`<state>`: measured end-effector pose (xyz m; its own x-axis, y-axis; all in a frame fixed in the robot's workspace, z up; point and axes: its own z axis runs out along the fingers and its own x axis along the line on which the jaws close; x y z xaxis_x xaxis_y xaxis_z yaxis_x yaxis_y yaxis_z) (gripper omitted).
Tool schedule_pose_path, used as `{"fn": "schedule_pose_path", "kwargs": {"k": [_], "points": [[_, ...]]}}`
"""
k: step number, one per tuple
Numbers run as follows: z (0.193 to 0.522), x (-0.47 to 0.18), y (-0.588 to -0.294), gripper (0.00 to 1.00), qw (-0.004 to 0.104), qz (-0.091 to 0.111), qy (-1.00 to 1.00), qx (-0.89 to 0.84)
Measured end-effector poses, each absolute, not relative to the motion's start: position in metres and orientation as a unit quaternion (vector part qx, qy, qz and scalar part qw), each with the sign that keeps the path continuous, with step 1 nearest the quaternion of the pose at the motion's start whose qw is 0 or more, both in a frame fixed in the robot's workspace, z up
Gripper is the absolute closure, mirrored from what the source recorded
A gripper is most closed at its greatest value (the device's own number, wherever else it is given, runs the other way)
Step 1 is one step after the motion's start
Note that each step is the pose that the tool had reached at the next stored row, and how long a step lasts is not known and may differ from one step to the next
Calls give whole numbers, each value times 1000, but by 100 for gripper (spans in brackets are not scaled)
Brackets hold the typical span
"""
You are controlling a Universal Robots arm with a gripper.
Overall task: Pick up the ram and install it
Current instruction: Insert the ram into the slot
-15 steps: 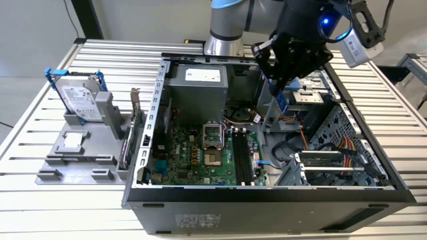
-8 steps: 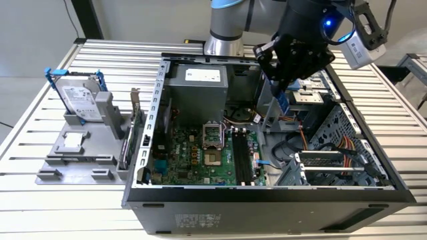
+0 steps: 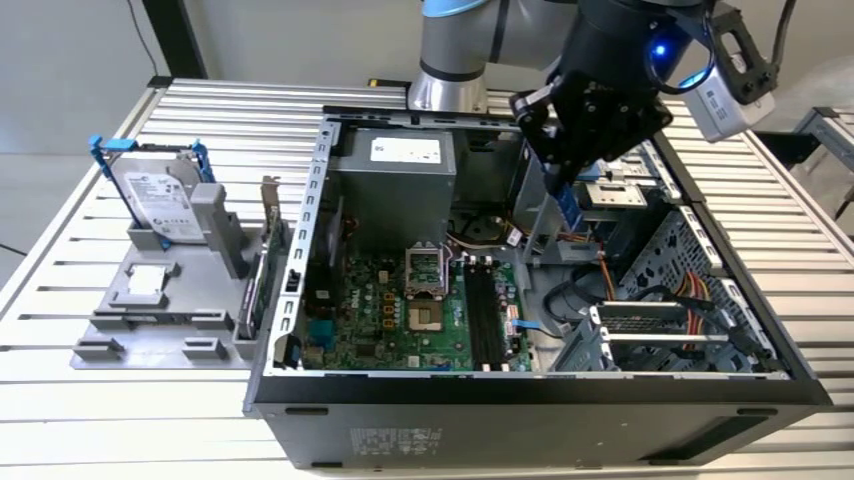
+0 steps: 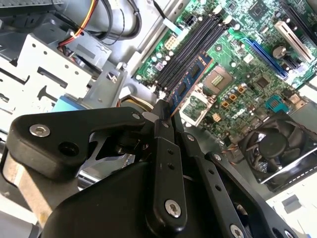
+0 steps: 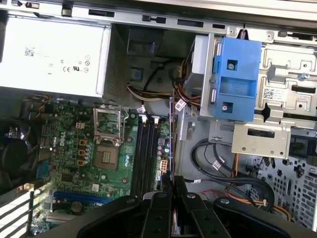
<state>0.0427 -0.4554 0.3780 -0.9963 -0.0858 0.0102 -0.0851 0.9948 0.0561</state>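
Above the open computer case (image 3: 534, 392), the gripper (image 4: 165, 113) hangs over the motherboard (image 3: 400, 310) with its fingers pressed together on the ram (image 4: 190, 79). It holds the stick near one end, and the rest of the board reaches out free from the fingertips. In the second wrist view the stick lies about parallel to the black memory slots (image 4: 193, 44), but apart from them and not seated in any. In the first wrist view it appears edge-on as a thin dark line (image 5: 171, 134).

I judge that alignment is the main risk here. Because the grip is near one end, the free end may swing or tilt, and then the edge would meet the slot wall or the CPU socket (image 4: 218, 79) beside it. If the notch does not match, pressing down could bend the stick or let it slip in the fingers. The loose cables (image 5: 208, 158) near the drive cage could also catch the gripper.
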Motion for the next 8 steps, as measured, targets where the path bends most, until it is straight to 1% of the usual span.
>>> {"fn": "schedule_pose_path", "kwargs": {"k": [8], "points": [[376,44,-455,100,6,-28,-999,43]]}}
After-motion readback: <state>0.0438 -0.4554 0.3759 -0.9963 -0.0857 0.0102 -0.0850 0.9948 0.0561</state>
